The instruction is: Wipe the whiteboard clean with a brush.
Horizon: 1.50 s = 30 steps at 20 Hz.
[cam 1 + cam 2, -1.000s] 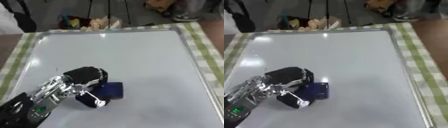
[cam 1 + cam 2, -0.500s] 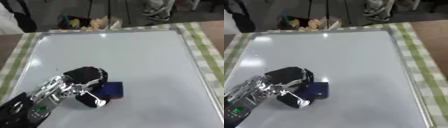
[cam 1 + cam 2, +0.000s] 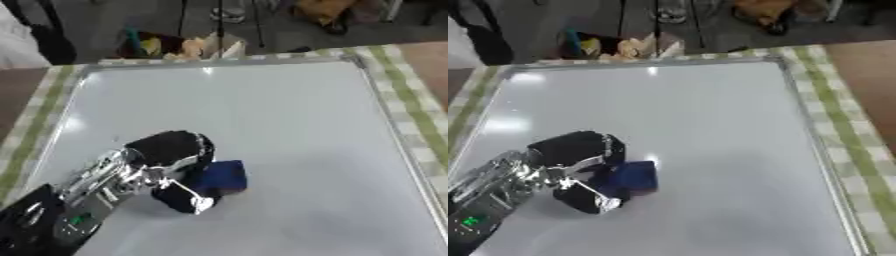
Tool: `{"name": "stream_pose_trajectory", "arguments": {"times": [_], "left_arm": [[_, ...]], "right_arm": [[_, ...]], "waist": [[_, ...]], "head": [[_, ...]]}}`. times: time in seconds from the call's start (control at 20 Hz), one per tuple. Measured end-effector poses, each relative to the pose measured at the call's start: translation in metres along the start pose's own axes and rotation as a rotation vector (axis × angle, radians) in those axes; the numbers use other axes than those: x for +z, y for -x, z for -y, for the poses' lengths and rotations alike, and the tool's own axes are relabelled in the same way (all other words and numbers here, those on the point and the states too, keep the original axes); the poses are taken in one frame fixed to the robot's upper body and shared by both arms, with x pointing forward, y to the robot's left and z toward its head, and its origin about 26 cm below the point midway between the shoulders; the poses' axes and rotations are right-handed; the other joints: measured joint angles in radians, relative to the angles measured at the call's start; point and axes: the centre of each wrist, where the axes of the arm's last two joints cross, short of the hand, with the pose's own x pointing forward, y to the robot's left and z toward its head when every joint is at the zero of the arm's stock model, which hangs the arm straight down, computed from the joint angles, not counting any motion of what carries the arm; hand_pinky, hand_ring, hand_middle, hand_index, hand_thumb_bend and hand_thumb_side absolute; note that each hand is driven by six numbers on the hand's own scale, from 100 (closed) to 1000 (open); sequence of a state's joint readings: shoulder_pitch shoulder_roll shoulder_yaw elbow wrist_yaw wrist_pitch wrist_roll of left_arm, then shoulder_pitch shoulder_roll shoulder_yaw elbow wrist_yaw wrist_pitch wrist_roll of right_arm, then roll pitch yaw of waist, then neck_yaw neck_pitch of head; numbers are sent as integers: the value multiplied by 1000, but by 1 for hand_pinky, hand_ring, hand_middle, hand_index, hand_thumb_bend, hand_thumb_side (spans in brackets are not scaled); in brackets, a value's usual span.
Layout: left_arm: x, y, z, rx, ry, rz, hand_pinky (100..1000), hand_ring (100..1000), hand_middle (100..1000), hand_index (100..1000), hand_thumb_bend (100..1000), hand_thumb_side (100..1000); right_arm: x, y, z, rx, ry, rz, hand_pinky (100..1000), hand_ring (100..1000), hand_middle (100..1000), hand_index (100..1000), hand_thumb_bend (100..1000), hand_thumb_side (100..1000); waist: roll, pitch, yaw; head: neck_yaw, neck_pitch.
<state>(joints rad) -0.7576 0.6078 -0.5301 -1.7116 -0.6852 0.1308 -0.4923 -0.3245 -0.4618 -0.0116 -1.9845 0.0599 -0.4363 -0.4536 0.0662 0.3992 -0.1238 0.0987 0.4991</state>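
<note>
A large whiteboard (image 3: 289,115) with a metal frame lies flat and fills most of both views; its surface looks plain white. My left hand (image 3: 171,157) comes in from the lower left and is curled round a dark blue brush (image 3: 223,176), which rests on the board's lower left part. Only the brush's right end shows past the black fingers (image 3: 588,197). My right hand is in neither view.
A green and white checked cloth (image 3: 411,95) shows along the board's right and left edges. Beyond the far edge is floor with bags and small coloured things (image 3: 179,45).
The hand and brush sit in about the same place on the board as before; the whole picture has hardly shifted.
</note>
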Motion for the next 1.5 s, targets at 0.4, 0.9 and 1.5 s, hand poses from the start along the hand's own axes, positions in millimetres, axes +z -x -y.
{"name": "stream_pose_trajectory", "arguments": {"times": [0.4,0.9,1.5], "left_arm": [[2,3,-2,9,-16,-20,393,591,531,172,218,408],[11,17,-4,20,-68,-102,383,581,522,171,210,398],[32,50,-16,35,-207,-288,376,573,517,169,193,390]], "right_arm": [[1,0,0,1,-2,-3,728,675,549,784,100,807],[2,0,1,2,-3,-5,730,675,549,785,100,808],[3,0,1,2,-3,-6,730,676,548,785,100,809]], "waist": [[-1,0,0],[-1,0,6],[-3,0,12]], "head": [[0,0],[1,0],[1,-1]]}}
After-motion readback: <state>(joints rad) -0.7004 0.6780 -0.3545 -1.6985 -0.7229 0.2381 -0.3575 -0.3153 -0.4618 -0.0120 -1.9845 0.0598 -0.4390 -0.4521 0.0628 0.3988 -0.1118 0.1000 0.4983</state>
